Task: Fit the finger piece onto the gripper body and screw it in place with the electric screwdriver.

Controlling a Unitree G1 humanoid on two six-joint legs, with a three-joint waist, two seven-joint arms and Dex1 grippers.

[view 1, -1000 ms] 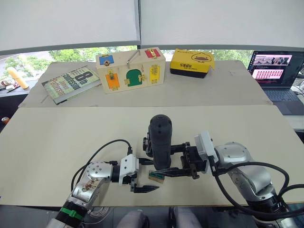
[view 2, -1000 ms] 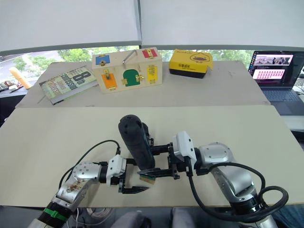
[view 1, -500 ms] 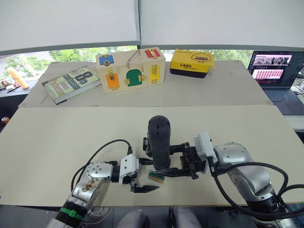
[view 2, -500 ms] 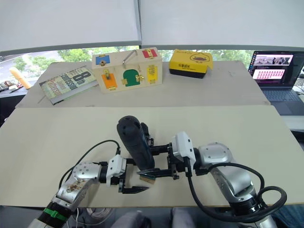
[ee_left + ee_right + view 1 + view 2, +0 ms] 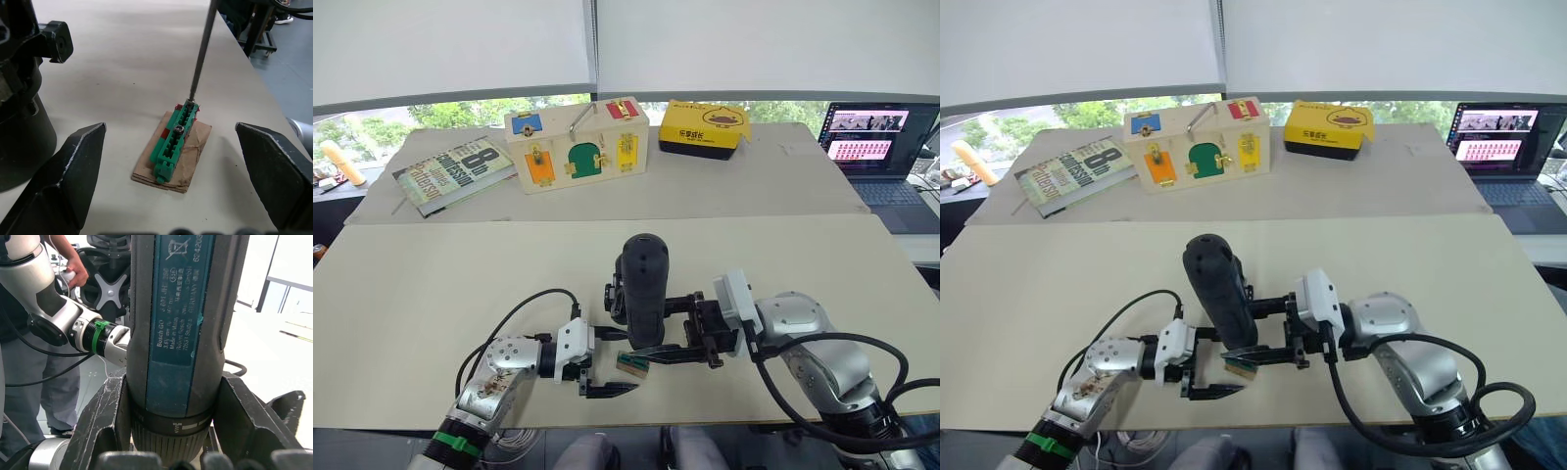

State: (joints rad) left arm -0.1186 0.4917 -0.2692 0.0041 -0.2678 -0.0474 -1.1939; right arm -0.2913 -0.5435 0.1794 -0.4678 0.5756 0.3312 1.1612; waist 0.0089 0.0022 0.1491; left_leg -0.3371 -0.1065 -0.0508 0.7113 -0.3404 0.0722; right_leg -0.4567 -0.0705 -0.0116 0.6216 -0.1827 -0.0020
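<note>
A robotics lab or office test room: a plain beige tabletop [image 5: 460, 284] under roller-blinded windows, a wooden latch-and-lock training box [image 5: 576, 145] at the far edge, an open laptop [image 5: 878, 157] at the far right corner.

The right end effector [image 5: 171, 431] clamped the electric screwdriver [image 5: 181, 333] between its fingers [image 5: 100, 418]; behind stood a person [image 5: 29, 377].

We held our right gripper [image 5: 677, 338] clamped around the electric screwdriver [image 5: 641, 289], forearm reaching in from the right. Our left gripper [image 5: 603, 362] rested low near the table's front edge, fingers [image 5: 63, 181] spread wide.
</note>
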